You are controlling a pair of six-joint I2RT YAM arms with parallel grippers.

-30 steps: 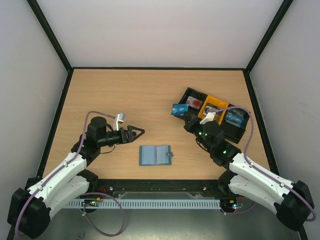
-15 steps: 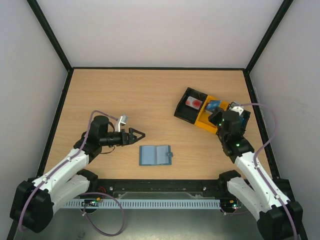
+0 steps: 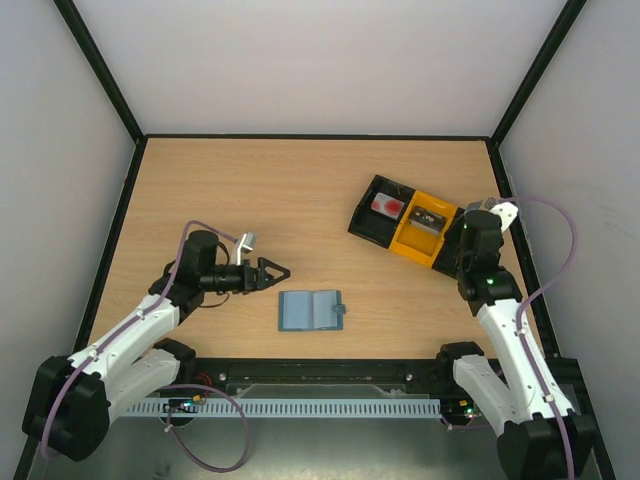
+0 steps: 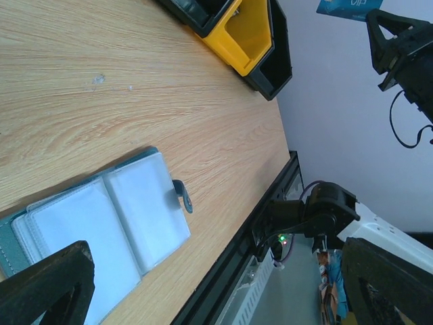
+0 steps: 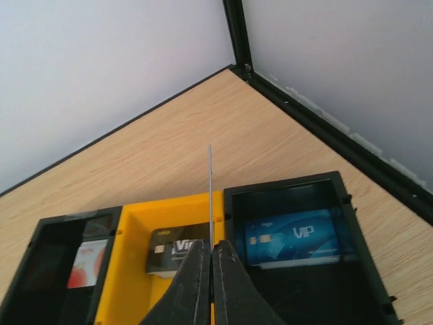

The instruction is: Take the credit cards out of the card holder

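Observation:
The grey-blue card holder (image 3: pixel 310 311) lies open and flat on the table near the front edge, its clear pockets (image 4: pixel 101 217) facing up. My left gripper (image 3: pixel 275 271) hovers open just left of it and above, holding nothing; both fingers (image 4: pixel 47 284) frame the left wrist view. My right gripper (image 5: pixel 211 247) is shut on a blue credit card (image 5: pixel 210 189), seen edge-on above the wall between the tray's yellow and right compartments. That card (image 4: pixel 345 7) also shows in the left wrist view, at the top edge.
The black-and-yellow tray (image 3: pixel 360 222) stands at the right. Its left compartment holds a red-and-white card (image 5: pixel 88 261), the yellow one a black card (image 5: pixel 179 247), the right one a blue VIP card (image 5: pixel 294 237). Black rails edge the table.
My right arm has swung from the tray's left side to its right end, carrying the blue card. The left arm has barely shifted, and the card holder has not moved.

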